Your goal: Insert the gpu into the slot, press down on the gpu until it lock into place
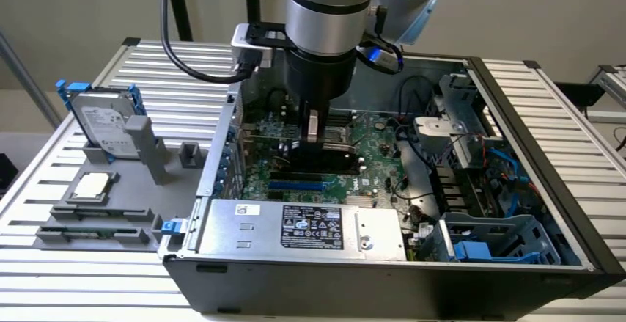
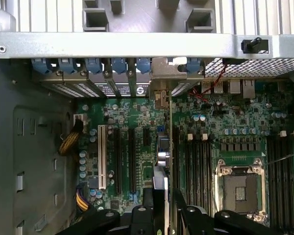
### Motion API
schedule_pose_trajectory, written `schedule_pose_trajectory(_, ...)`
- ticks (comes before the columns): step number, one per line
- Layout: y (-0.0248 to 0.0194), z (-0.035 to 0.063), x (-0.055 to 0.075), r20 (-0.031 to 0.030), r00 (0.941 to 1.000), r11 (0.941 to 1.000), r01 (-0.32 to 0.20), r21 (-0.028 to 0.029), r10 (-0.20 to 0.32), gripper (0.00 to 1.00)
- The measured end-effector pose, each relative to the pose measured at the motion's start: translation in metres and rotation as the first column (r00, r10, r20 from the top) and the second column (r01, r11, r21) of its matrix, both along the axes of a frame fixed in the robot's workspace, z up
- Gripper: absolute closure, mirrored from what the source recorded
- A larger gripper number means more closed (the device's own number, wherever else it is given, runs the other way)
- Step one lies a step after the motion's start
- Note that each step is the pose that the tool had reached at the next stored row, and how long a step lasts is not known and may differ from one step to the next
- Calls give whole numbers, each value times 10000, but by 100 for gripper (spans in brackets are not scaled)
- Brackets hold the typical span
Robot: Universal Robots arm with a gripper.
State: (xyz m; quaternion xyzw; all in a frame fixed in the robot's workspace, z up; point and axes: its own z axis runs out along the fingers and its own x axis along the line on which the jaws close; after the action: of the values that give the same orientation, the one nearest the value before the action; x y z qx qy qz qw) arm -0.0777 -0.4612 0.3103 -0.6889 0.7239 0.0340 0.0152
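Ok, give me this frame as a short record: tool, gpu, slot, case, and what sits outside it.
tool: shut on the gpu, down inside the case
gpu: upright, edge down, in line with the slot; seating unclear
slot: blue, partly visible below the gpu
case: open, lying on a slatted table
outside case: hard drive, upright, at the exterior view's left

Your gpu (image 1: 328, 162) wears a matt black cover. At seven o'clock from it, the slot (image 1: 293, 186) is smooth blue plastic. The power supply (image 1: 303, 227) is dull bare metal.
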Motion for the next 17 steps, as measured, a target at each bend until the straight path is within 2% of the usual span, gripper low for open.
schedule_pose_trajectory(10,21,-75,-26,-1,9999,9999,134,0,-134,74)
schedule_pose_trajectory(17,23,-87,-26,1,9998,9998,183,0,-183,74)
